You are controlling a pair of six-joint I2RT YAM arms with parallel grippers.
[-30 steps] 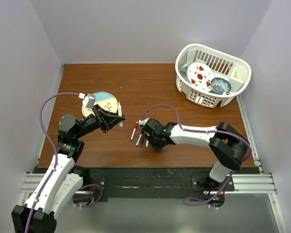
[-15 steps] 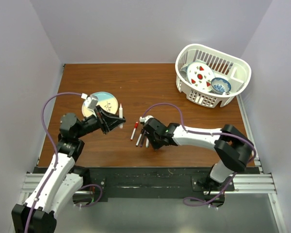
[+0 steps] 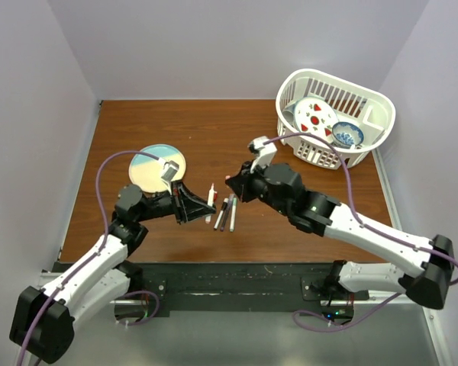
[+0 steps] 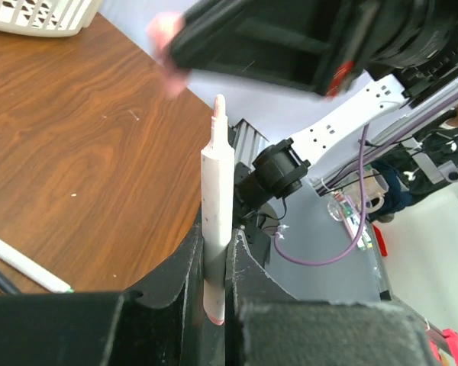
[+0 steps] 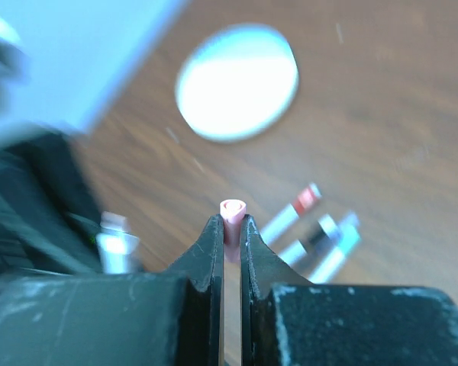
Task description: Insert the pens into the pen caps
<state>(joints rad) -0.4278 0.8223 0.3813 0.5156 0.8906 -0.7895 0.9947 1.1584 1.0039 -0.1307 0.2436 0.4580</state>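
At the middle of the counter (image 3: 214, 130), the right tool (image 5: 229, 229) is clamped on a pink pen cap (image 5: 232, 210). The left tool (image 4: 216, 255) is clamped on a white pen (image 4: 217, 183) with a pale pink tip that stands clear of the jaws, near the cap but not touching it. Four loose pens (image 5: 313, 236) lie side by side on the wood between the two tools, a round plate (image 3: 156, 169) sits behind the left tool, and a white basket (image 3: 320, 158) stands at the far right corner.

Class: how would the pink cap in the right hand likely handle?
The pink cap looks tiny and hollow, so probably light. A round tube, it would likely roll. The right hand pinches only one end; it may twist.
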